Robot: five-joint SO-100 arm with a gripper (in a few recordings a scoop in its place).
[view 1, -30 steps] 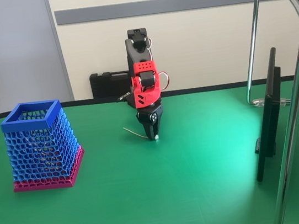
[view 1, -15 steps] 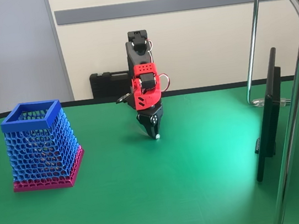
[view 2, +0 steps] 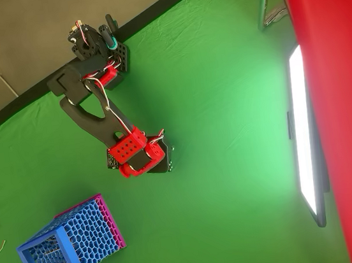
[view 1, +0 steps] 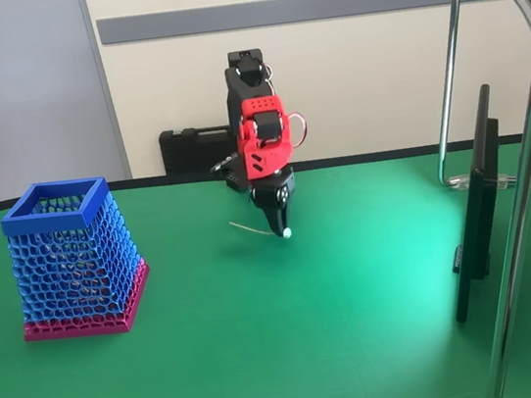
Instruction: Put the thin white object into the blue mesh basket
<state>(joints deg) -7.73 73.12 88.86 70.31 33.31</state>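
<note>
The green desk (view 1: 362, 324) carries the blue mesh basket (view 1: 74, 258) at the left of the fixed view, unmoved. At centre the red arm has lifted since a moment ago; its gripper (view 1: 278, 219) is closed on the thin white stick (view 1: 262, 229), now clear of the desk, ball end lowest.

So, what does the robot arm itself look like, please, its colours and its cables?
The arm has black links with bright red printed parts near the wrist, one with small round holes. Thin red and white cables loop beside the joints. The hand is black with two short fingers.
</note>
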